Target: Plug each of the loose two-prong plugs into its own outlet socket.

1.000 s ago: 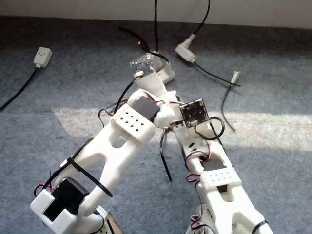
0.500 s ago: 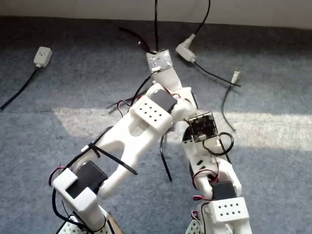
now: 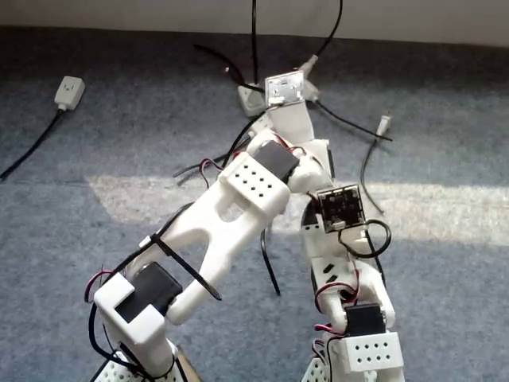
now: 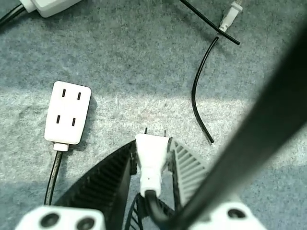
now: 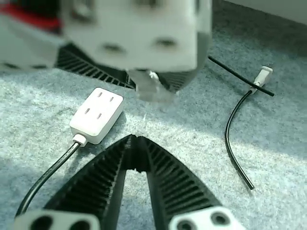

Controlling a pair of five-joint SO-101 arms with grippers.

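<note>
At 12 o'clock on the grey carpet (image 3: 95, 159), the high view has the left arm (image 3: 238, 199) stretched over a white socket block (image 3: 251, 99), with a second socket (image 3: 69, 92) well apart at 10 o'clock and a small loose plug (image 3: 385, 124) at 2 o'clock. The left wrist view adds the grasp: left tool (image 4: 152, 146) pinching a white two-prong plug (image 4: 152, 160) by its body, prongs forward, the block just beside and untouched. The right wrist view adds the right tool (image 5: 136, 143) pressed together on nothing, near that block.
</note>
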